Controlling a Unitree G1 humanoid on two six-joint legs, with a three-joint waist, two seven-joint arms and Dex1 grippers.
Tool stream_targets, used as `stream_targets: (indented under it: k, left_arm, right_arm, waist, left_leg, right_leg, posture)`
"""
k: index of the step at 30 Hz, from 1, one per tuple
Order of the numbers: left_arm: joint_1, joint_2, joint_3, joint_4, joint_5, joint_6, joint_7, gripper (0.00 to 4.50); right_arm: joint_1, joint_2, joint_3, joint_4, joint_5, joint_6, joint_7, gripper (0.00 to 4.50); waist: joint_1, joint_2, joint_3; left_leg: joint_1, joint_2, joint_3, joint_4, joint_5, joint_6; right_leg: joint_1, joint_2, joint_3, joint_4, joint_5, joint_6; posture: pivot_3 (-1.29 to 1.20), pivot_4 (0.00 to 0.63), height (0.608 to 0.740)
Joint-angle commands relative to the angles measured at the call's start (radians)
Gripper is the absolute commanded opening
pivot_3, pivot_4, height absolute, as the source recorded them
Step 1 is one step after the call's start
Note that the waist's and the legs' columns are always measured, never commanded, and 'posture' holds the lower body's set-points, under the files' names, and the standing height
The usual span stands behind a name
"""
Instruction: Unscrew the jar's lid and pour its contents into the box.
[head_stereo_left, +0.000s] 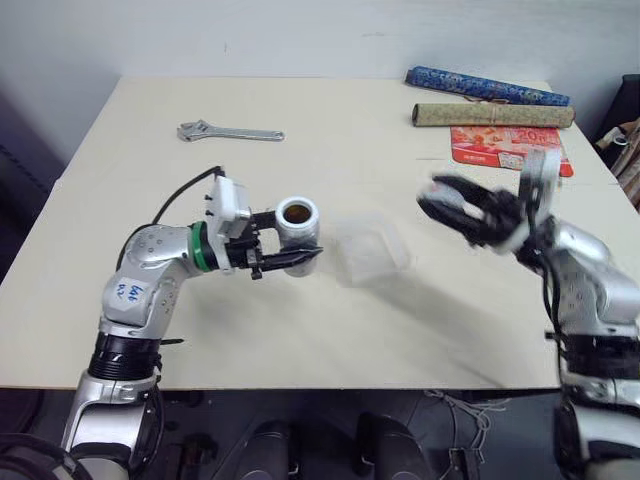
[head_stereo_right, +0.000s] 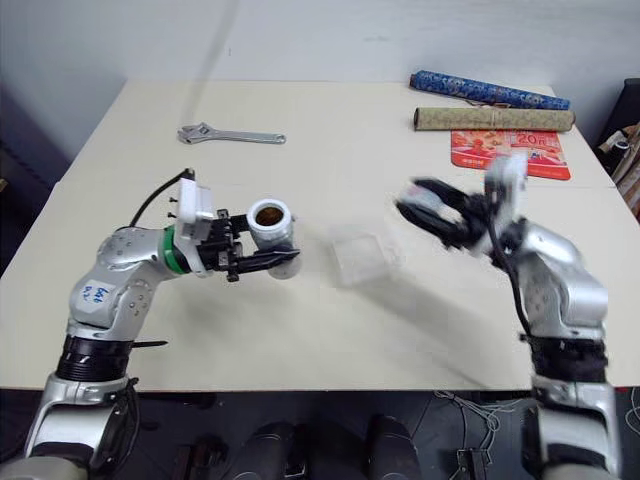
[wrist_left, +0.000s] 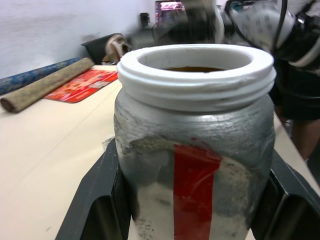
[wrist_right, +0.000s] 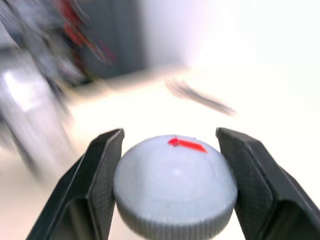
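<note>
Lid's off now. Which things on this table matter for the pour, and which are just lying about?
In the job:
- jar, open, held in the left tool
- lid, held in the right tool
- contents, brownish, inside the jar
- box, clear, on the table between the arms

Lying about:
- wrench
- blue rolled tube
- tan rolled tube
- red card

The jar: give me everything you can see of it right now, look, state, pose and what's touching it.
The jar is a small silvery cylinder, scuffed, with a red stripe down its side and a white threaded neck. It is open, its mouth bare; brownish contents show inside. It stands upright, clamped at its sides between the left gripper's black fingers, over the table, beside the clear box. The grey lid sits apart in the right gripper.
</note>
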Motion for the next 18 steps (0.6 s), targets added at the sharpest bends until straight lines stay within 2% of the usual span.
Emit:
stream_targets:
  k: [1,5,8,9,14,18]
  left_arm:
    - [-0.029,0.014,0.029,0.028,0.002,-0.017,0.01,2.37]
    - [-0.064,0.012,0.034,0.075,0.003,-0.004,0.028,2.37]
    - [-0.107,0.009,0.019,0.12,0.019,-0.004,0.035,2.37]
    - [-0.126,0.007,0.015,0.135,0.018,0.009,0.037,2.37]
    - [-0.23,0.001,-0.008,0.217,0.069,0.004,0.057,2.37]
    - [-0.317,-0.004,-0.051,0.292,0.161,-0.063,0.072,2.37]
  right_arm:
    - [0.04,-0.055,-0.089,0.284,-0.124,-0.342,0.019,2.53]
    - [0.043,-0.071,-0.115,0.528,-0.171,-0.477,-0.005,2.53]
    - [0.048,-0.065,-0.136,0.597,-0.157,-0.459,-0.009,2.53]
    - [0.055,-0.063,-0.144,0.599,-0.146,-0.448,-0.008,2.88]
    - [0.135,-0.074,-0.193,0.427,-0.075,-0.383,0.005,4.49]
    - [0.245,-0.107,-0.214,0.103,0.025,-0.206,0.008,4.49]
  waist:
    - [-0.004,0.0,0.0]
    - [-0.006,0.001,0.001]
    - [-0.011,0.001,0.001]
    - [-0.011,0.001,0.001]
    - [-0.006,0.002,0.002]
    - [0.001,0.003,0.003]
  left_leg:
    - [0.0,0.001,0.001,0.0,0.0,0.0]
    - [0.001,0.002,0.001,0.0,0.002,-0.001]
    - [0.002,0.002,0.001,0.0,0.004,-0.002]
    - [0.002,0.002,0.001,0.0,0.005,-0.002]
    - [0.004,0.002,0.0,0.001,0.006,-0.003]
    - [0.003,0.002,0.0,0.001,0.006,-0.003]
  right_leg:
    - [0.0,0.0,0.0,0.0,0.0,0.0]
    - [0.001,0.001,0.0,0.0,0.0,0.0]
    - [0.001,0.001,0.001,0.002,0.0,0.0]
    - [0.001,0.001,0.001,0.002,0.0,0.0]
    - [0.001,0.001,0.002,0.005,0.0,0.0]
    - [0.001,0.001,0.002,0.005,0.0,0.0]
  posture:
    - [0.0,0.15,0.74]
    - [0.0,0.15,0.74]
    - [0.0,0.15,0.74]
    - [0.0,0.15,0.74]
    - [0.0,0.15,0.74]
    - [0.0,0.15,0.74]
